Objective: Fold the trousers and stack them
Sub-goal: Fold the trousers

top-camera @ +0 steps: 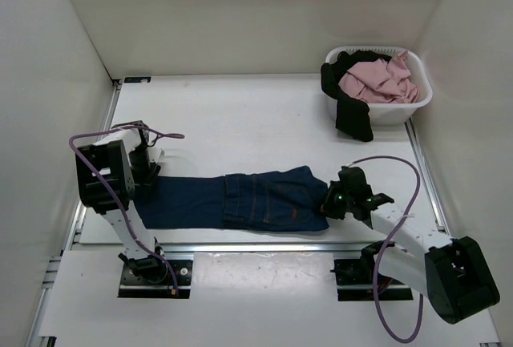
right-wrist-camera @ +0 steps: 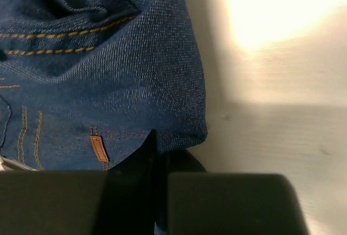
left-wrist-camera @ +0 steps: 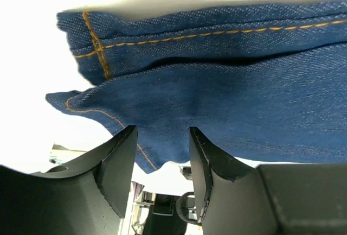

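Closest to us, the right end effector (right-wrist-camera: pixel 157 151) pinches the trousers (right-wrist-camera: pixel 108 83) at the waistband edge, bare table (right-wrist-camera: pixel 271 137) beside it. Our left end effector (left-wrist-camera: pixel 162 137) straddles the leg hem, half spread; we cannot tell if it grips. From above, we judge one end effector per end lets waist fold onto hem; open table lies beyond both.

The white surface (top-camera: pixel 240 123) carries dark blue trousers (top-camera: pixel 240 200), stretched lengthwise across the lower middle of the frame, and a white basket (top-camera: pixel 393 113) at upper right.
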{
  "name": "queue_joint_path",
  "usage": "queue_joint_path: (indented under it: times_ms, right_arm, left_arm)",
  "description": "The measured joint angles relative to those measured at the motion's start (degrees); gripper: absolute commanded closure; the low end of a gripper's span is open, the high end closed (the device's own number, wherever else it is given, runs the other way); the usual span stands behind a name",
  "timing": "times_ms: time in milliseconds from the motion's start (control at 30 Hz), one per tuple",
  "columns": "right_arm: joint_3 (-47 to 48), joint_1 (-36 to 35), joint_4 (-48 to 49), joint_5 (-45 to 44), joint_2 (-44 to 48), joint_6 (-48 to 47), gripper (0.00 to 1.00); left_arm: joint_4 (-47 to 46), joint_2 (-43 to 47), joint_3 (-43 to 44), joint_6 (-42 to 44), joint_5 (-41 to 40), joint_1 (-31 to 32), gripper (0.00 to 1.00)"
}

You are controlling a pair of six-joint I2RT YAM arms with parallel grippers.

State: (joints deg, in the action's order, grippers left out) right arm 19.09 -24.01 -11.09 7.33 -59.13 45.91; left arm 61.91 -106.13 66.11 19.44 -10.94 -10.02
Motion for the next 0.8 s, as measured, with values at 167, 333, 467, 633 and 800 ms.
queue_joint_path:
  times_ms: [167,333,467,633,800]
  right_arm:
    - [6.43,5.31,-11.85,-0.81,0.76,-5.57,1.00]
    - [27.26,12.28,-33.40,-8.85,3.28,-13.53,1.00]
    - [49.03,13.42,-46.99,-17.03,-0.61,-17.86,1.00]
    - [67.87,7.54,-58.36,-24.22,-8.55,-17.51,1.00]
    - [69.07,-10.19,-57.13,-23.69,-13.27,-12.28,1.00]
  left_arm:
    - [1.42,0.66,2.25,0.07,1.70,-0.39,0.44]
    - [2.71,2.86,7.04,0.35,3.52,-0.66,0.43]
    - [3.30,3.98,8.50,0.70,4.02,-0.72,0.43]
    - [4.13,3.98,8.52,1.22,4.15,-0.72,0.43]
    - [4.24,3.98,8.52,1.53,4.15,-0.92,0.43]
